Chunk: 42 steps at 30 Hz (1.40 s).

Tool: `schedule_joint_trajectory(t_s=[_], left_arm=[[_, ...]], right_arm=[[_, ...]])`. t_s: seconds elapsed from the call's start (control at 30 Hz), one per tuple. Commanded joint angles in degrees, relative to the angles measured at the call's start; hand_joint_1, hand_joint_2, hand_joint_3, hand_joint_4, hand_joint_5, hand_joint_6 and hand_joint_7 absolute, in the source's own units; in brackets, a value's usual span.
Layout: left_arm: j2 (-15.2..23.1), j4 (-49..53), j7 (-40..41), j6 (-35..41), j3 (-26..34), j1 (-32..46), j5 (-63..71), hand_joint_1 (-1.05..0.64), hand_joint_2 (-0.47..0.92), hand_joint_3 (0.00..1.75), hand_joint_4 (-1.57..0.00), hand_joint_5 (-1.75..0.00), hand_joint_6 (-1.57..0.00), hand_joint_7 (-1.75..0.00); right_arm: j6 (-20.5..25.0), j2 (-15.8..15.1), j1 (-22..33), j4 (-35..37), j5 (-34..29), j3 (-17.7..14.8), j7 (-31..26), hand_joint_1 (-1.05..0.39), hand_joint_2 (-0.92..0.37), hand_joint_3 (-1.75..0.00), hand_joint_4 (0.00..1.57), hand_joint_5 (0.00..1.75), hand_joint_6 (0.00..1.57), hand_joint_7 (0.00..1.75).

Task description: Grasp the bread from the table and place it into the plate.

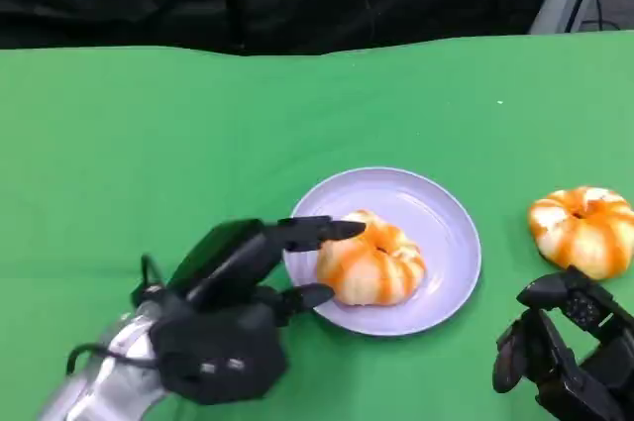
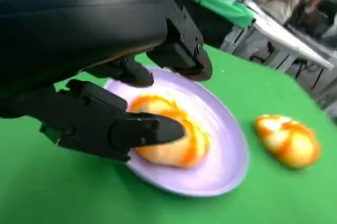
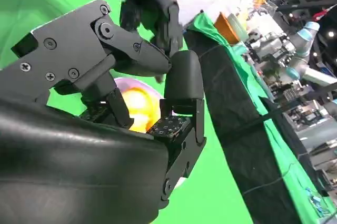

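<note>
Our left hand (image 1: 233,317) sits at the plate (image 1: 451,218) — fingers (image 1: 322,231) around the bread (image 1: 371,263) lying in it. Right of the plate, a second bread (image 1: 584,228) rests on the counter (image 1: 149,144). Our right hand (image 1: 565,352) — near right, fingers curled, empty.

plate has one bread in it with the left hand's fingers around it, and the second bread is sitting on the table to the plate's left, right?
One detail is off: the second bread lies on the green table to the plate's right, near the right hand, as the head view shows. The rest holds: one bread is in the plate with the left hand's fingers around it.
</note>
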Motion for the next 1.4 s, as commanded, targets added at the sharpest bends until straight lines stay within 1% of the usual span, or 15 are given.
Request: schedule_joint_trajectory(t_s=[0.03,0.07,0.1,0.2,0.27,0.3,0.37,0.53,0.6,0.7,0.8,0.93,1.0,1.1,1.4], left_arm=[[0.24,-7.91,-11.15,7.05,6.2,5.96,-16.99,0.03,0.73,0.92,-0.96,-0.84,-1.16,-0.13],[0.17,-9.86,-12.89,9.27,7.52,7.21,-20.28,0.02,0.71,0.97,-0.96,-0.98,-1.23,-0.17],[0.1,-11.31,-14.05,10.98,8.48,8.05,-22.27,0.0,0.65,1.08,-0.93,-1.19,-1.24,-0.37],[0.2,-15.2,-16.22,14.69,11.12,10.37,-26.22,-0.04,0.53,1.29,-0.86,-1.5,-0.96,-1.17],[0.33,-18.2,-17.68,18.67,13.12,12.33,-30.11,-0.04,0.5,1.33,-0.85,-1.55,-0.91,-1.29],[0.67,-20.63,-18.89,22.15,14.74,14.05,-34.0,-0.05,0.5,1.38,-0.87,-1.67,-0.84,-1.49],[1.38,-25.23,-20.63,29.05,17.56,17.25,-41.01,-0.06,0.51,1.42,-0.9,-1.73,-0.78,-1.65],[3.25,-33.69,-21.77,39.86,22.13,23.45,-49.45,-0.09,0.48,1.48,-0.97,-1.75,-0.8,-1.72],[3.35,-35.01,-21.96,41.49,23.0,24.26,-50.2,-0.1,0.47,1.48,-0.97,-1.75,-0.8,-1.73],[4.29,-37.09,-24.31,42.01,27.17,30.2,-52.83,-0.09,0.5,1.43,-0.96,-1.75,-0.8,-1.73],[4.92,-37.25,-25.57,43.25,29.35,32.22,-53.98,-0.09,0.52,1.41,-0.96,-1.75,-0.81,-1.74],[4.85,-37.33,-26.26,44.22,30.3,32.59,-54.13,-0.08,0.53,1.41,-0.96,-1.75,-0.8,-1.75],[5.85,-32.23,-29.68,45.47,31.23,30.42,-55.45,-0.08,0.54,1.38,-0.95,-1.75,-0.8,-1.75],[5.76,-28.94,-31.68,46.23,31.94,28.68,-56.05,-0.1,0.56,1.32,-0.96,-1.75,-0.81,-1.75],[5.04,-28.25,-31.75,47.24,32.46,27.81,-55.63,-0.12,0.55,1.32,-0.97,-1.75,-0.81,-1.75]], right_arm=[[-0.4,-0.11,-0.32,-0.3,-0.15,-0.35,-0.52,-0.13,-0.64,-0.98,0.85,1.75,0.82,1.4],[-0.3,-0.06,-0.26,-0.5,-0.24,-0.27,-0.72,-0.13,-0.64,-0.98,0.85,1.75,0.82,1.4],[-0.25,-0.04,-0.22,-0.62,-0.28,-0.23,-0.84,-0.13,-0.64,-0.98,0.84,1.75,0.82,1.41],[-0.17,-0.17,-0.12,-0.88,-0.36,-0.1,-0.99,-0.13,-0.64,-0.98,0.84,1.75,0.81,1.41],[-0.28,-0.23,-0.06,-0.85,-0.18,-0.08,-0.8,-0.13,-0.64,-0.98,0.84,1.75,0.81,1.41],[-0.62,-0.25,-0.02,-0.68,-0.09,-0.1,-0.42,-0.13,-0.64,-0.99,0.84,1.75,0.81,1.42],[-1.04,-0.26,0.02,-0.54,-0.16,-0.1,-0.11,-0.13,-0.64,-0.99,0.84,1.75,0.81,1.42],[-0.98,-0.58,-0.19,-0.43,-0.08,-0.19,-0.06,-0.13,-0.61,-1.03,0.84,1.75,0.81,1.43],[-0.96,-0.67,-0.32,-0.38,0.01,-0.32,0.04,-0.13,-0.6,-1.04,0.84,1.75,0.81,1.43],[-1.12,-0.84,-0.63,0.0,-0.12,-0.66,0.26,-0.13,-0.6,-1.04,0.84,1.75,0.81,1.43],[-1.38,-0.94,-0.91,0.53,-0.06,-0.97,0.62,-0.12,-0.61,-1.04,0.84,1.75,0.81,1.43],[-1.48,-0.94,-1.04,0.76,-0.06,-1.11,0.8,-0.12,-0.62,-1.04,0.85,1.75,0.82,1.43],[-1.77,-1.17,-1.79,1.98,0.14,-1.82,1.26,-0.11,-0.62,-1.04,0.85,1.75,0.82,1.43],[-2.07,-1.15,-2.17,2.88,0.19,-2.52,1.71,-0.11,-0.63,-1.04,0.85,1.75,0.82,1.42],[-2.02,-1.01,-2.13,2.83,0.14,-2.66,2.28,-0.12,-0.63,-1.01,0.85,1.75,0.81,1.42]])
